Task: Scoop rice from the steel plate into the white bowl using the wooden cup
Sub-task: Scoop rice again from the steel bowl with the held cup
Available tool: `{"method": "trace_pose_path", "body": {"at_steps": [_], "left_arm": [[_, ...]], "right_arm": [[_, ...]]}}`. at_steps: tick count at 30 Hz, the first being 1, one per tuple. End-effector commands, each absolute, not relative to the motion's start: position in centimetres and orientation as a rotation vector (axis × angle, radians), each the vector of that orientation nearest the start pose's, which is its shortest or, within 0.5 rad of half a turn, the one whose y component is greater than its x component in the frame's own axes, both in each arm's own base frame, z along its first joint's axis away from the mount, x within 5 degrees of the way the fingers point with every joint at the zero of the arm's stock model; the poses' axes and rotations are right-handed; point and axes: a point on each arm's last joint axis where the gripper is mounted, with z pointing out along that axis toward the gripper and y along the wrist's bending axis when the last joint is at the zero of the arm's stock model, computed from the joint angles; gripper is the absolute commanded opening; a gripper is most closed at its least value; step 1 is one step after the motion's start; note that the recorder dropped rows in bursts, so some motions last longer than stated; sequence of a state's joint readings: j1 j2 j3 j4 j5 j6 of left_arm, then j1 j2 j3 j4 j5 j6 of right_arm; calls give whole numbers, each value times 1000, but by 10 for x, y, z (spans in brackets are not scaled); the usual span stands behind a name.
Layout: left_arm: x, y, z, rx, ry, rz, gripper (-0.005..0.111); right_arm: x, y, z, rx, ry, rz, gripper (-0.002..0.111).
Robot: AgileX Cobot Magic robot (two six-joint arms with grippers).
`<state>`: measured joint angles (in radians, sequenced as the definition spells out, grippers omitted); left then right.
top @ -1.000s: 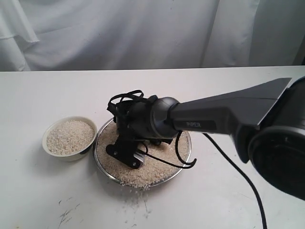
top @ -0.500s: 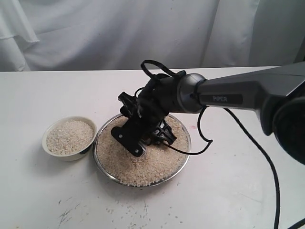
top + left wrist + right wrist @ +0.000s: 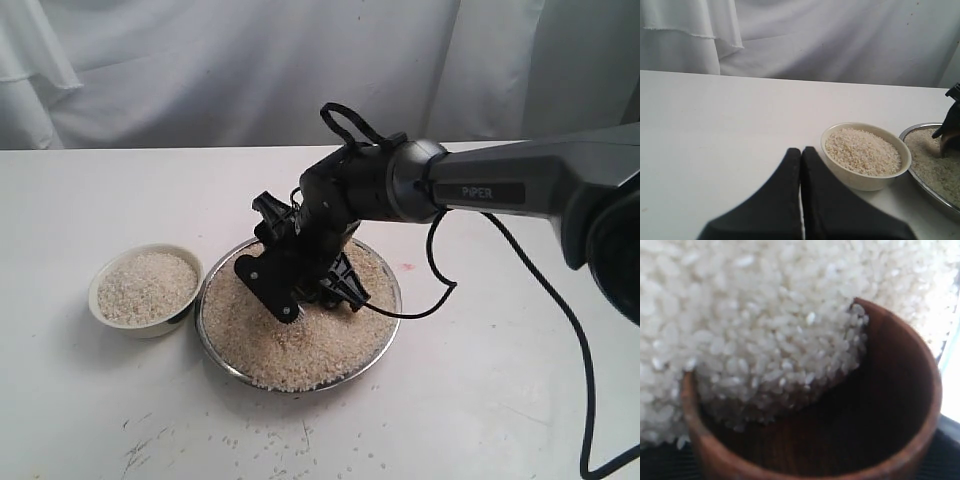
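The right fingers clamp the wooden cup, tipped into rice on the steel plate. The white bowl sits just beside the plate, toward the left fingers, which are pressed together.

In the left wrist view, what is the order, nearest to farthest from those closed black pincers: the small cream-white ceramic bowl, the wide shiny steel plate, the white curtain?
Counting from the left gripper:
1. The cream-white ceramic bowl, just ahead of the fingertips.
2. The shiny steel plate, beside the bowl on its far side.
3. The white curtain, hanging behind the table's far edge.
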<state>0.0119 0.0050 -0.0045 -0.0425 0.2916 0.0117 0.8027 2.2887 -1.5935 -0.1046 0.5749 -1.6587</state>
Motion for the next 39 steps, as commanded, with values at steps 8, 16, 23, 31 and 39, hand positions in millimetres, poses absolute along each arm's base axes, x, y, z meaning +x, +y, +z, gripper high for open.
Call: {"method": "trace_pose_path", "body": {"at_steps": [8, 16, 23, 31, 39], "left_arm": [[55, -1, 187, -30, 1768, -27, 0], [55, -1, 187, -30, 1768, -27, 0], [55, -1, 187, -30, 1768, -27, 0], [55, -1, 187, -30, 1768, -27, 0], [55, -1, 187, -30, 1768, -27, 0]], "right_arm": [[300, 331, 76, -2851, 1026, 155, 0], [312, 330, 84, -2758, 1112, 219, 0], [324, 332, 104, -2749, 1107, 231, 0], [335, 337, 138, -2691, 1105, 199, 0], [346, 324, 168, -2609, 1125, 148, 0]]}}
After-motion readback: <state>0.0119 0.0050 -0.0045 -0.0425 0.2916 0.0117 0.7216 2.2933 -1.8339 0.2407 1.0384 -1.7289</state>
